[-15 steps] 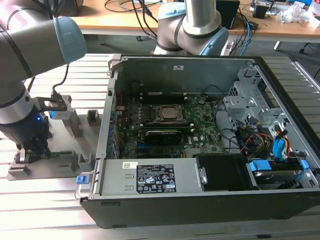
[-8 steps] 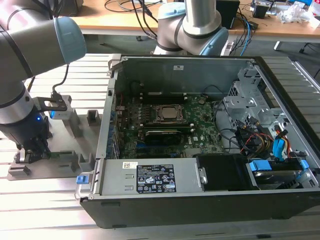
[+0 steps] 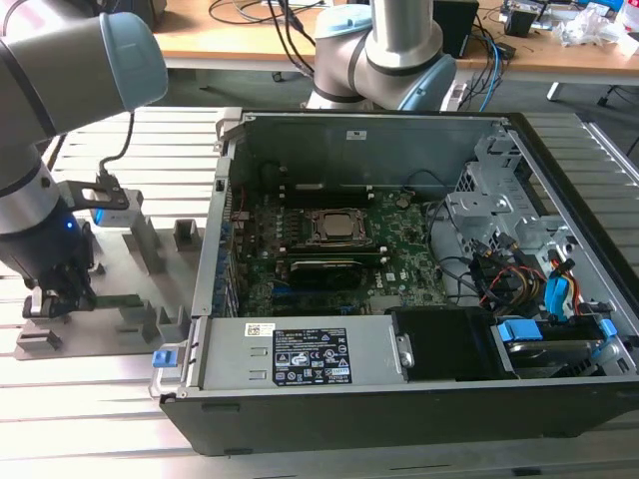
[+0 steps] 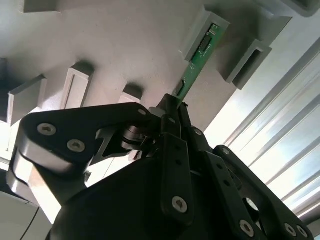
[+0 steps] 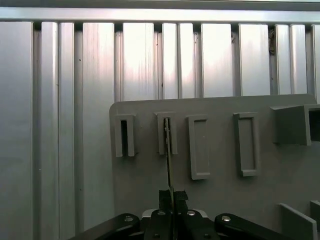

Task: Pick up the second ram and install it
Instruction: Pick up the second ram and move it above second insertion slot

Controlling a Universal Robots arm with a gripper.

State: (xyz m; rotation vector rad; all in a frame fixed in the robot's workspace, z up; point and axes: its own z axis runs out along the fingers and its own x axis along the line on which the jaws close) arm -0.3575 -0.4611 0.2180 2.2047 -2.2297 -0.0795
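An open desktop computer case (image 3: 399, 424) lies on a slatted aluminium table (image 3: 90, 419), its motherboard (image 3: 339, 259) exposed. Right beside it, towards the exterior view's left, the robot arm (image 3: 60, 60) reaches down to a grey fixture plate (image 3: 110, 329). In both wrist views the gripper (image 4: 172, 107) (image 5: 170, 197) pinches the second ram (image 4: 197, 57) (image 5: 168, 150), a thin green stick with small dark chips, its far end seated in a slotted holder block (image 4: 207, 22).
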